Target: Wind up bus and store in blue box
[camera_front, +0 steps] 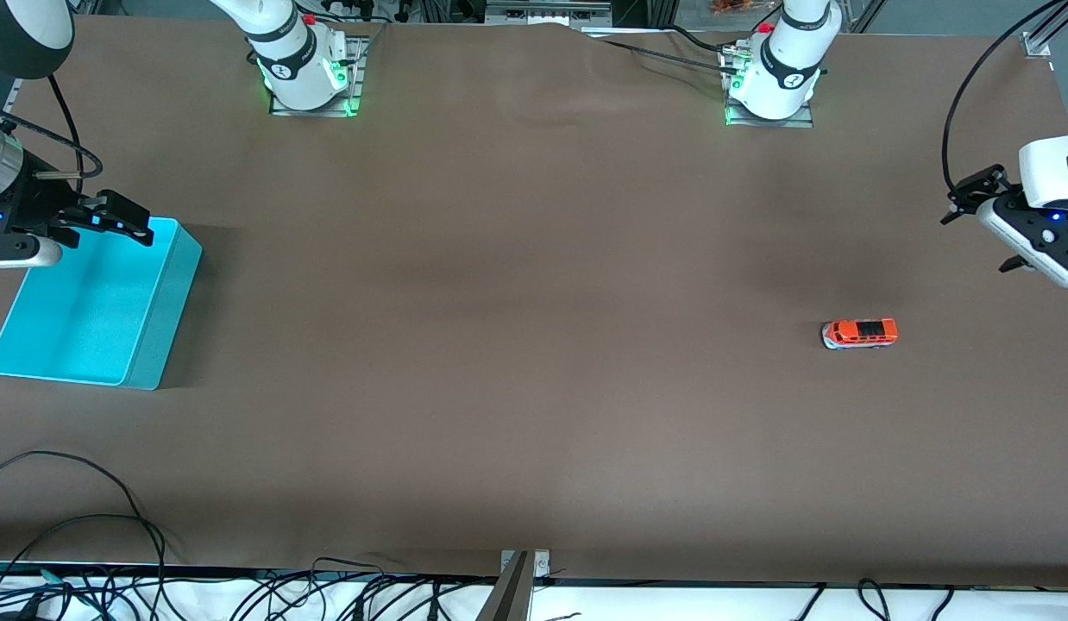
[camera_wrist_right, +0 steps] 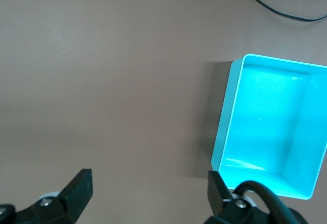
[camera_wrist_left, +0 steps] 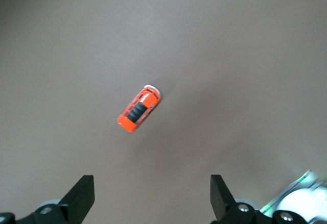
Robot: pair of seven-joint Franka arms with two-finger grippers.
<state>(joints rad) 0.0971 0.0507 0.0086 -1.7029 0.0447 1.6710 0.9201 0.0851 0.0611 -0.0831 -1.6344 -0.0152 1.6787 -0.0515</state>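
Observation:
The bus [camera_front: 860, 333] is a small orange-red toy with a dark roof, standing on the brown table toward the left arm's end. My left gripper [camera_front: 976, 235] hangs open and empty in the air near that end of the table. In the left wrist view the bus [camera_wrist_left: 139, 109] lies on the table well apart from the open left gripper [camera_wrist_left: 152, 193]. The blue box [camera_front: 94, 302] is an empty cyan bin at the right arm's end. My right gripper [camera_front: 130, 224] is open over the box's rim. In the right wrist view the right gripper [camera_wrist_right: 148, 191] is beside the blue box [camera_wrist_right: 265, 127].
Both arm bases [camera_front: 305, 73] [camera_front: 771, 82] stand along the table edge farthest from the front camera. Loose black cables [camera_front: 111, 535] lie at the edge nearest the camera, by a metal clamp [camera_front: 521, 573]. A black cable [camera_wrist_right: 286, 9] shows in the right wrist view.

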